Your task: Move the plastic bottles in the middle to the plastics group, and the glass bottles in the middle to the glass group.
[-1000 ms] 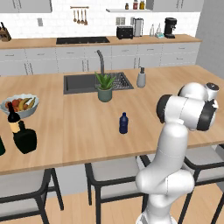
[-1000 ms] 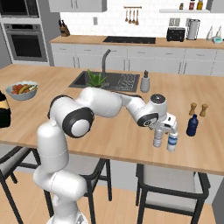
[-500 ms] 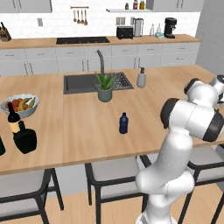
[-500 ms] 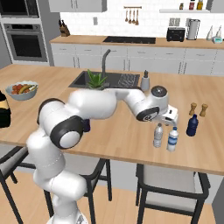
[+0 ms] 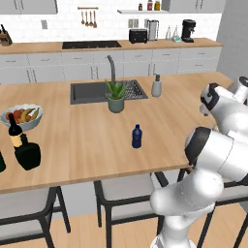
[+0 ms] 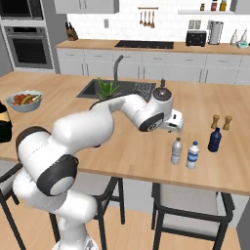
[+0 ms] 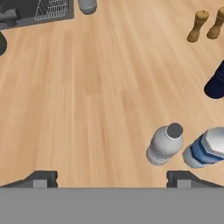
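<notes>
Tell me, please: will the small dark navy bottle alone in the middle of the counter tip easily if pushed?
Probably yes: the navy bottle stands upright on a narrow base. It looks small, so likely light. The wooden counter looks smooth, so it may slide first.

Even bright rendered light, no glare. No clear shadows under bottles on the table [image 7: 87, 96]. Slightly blurry, low-res; no edge distortion.

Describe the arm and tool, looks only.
Glossy white rounded arm with dark grey bands at the joints, no cables visible, small light markings on the dark wrist part. The tool is a white block in the right base view, with two small dark grey fingertips in the hand view.
</notes>
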You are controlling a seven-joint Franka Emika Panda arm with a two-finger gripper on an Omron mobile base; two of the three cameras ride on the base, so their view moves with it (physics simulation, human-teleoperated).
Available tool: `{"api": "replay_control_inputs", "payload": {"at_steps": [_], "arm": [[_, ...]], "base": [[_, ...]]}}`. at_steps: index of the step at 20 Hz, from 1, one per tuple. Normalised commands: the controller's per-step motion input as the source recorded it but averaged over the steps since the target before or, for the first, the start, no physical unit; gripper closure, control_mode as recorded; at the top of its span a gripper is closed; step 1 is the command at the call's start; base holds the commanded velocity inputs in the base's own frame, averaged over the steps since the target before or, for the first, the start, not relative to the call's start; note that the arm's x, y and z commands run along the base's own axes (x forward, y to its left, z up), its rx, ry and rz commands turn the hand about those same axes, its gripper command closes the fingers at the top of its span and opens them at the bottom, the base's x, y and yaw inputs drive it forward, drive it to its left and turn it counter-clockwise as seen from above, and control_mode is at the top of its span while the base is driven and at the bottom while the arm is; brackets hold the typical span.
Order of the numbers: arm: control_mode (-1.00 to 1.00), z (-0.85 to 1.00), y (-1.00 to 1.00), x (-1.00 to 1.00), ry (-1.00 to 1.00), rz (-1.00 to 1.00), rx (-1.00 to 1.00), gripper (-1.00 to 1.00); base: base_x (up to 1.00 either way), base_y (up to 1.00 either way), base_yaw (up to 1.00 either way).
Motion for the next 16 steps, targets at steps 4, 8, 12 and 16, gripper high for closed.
{"api": "replay_control_inputs", "payload": {"at_steps": [4,8,12,16], "arm": [[-1.00,0.00,0.97,-0.25,0.01,0.16,0.00,-1.00],[-1.00,0.00,1.00,-0.24,0.07,0.18,0.00,-1.00],[-1.00,0.00,0.97,-0.38,0.02,0.26,0.00,-1.00],[-1.00,0.00,0.98,-0.49,0.00,0.36,0.01,-1.00]], "base": [[0.00,0.00,0.00],[0.00,0.00,0.00],[0.00,0.00,0.00],[0.00,0.00,0.00]]}}
